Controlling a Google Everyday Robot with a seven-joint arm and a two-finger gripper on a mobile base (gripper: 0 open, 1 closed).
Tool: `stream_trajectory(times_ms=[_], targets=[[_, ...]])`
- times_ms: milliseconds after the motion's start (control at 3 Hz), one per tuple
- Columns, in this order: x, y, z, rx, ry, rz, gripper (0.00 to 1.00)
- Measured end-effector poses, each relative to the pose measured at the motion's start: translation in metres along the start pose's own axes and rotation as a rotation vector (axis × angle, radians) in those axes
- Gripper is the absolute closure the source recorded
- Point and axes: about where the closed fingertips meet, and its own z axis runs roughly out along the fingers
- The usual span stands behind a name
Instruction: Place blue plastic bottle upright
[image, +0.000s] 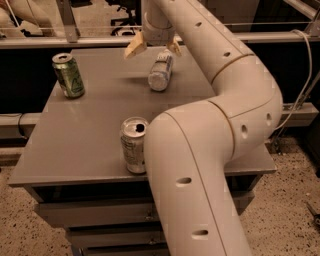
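My gripper (153, 52), fingers spread, over the toppled blue plastic bottle (160, 75): likely light, slick, crushable; grip mid-body.

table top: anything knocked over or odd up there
The blue plastic bottle lies on its side at the far end of the table, while the green can and the white-and-green can stand upright. The gripper hangs open over its far end.

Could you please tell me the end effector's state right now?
The end effector is open, holding nothing, at the far end of the blue plastic bottle lying on its side.
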Motion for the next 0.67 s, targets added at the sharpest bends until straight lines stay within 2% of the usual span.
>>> stream_trajectory(times_ms=[333, 667], targets=[[0.007, 0.003, 0.022, 0.025, 0.057, 0.068, 0.0], [0.013, -0.007, 0.032, 0.066, 0.087, 0.11, 0.17]])
